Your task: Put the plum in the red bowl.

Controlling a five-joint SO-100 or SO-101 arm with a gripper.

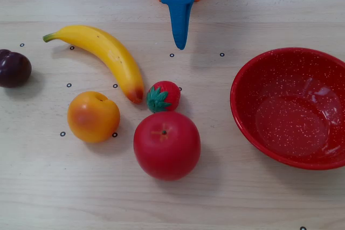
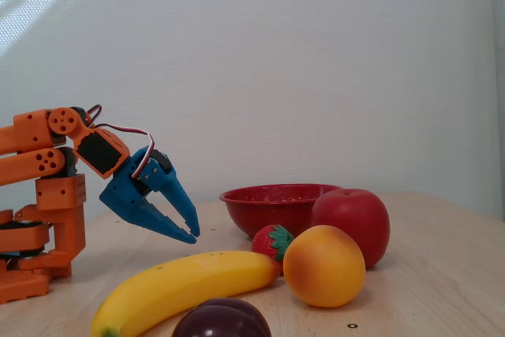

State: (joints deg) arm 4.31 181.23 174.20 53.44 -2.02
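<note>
Flanking plum: banana, orange fruit.

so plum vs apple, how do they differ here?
Size: the plum is far smaller than the apple. Colour: the plum is dark purple-maroon, the apple bright red. Place, in the fixed view from above: the plum sits alone at the left edge, farthest from the red bowl; the apple sits mid-table below the strawberry. Both are round, glossy and clear of the gripper.

One fixed view overhead; other low, table-level, side-on; both share fruits.
</note>
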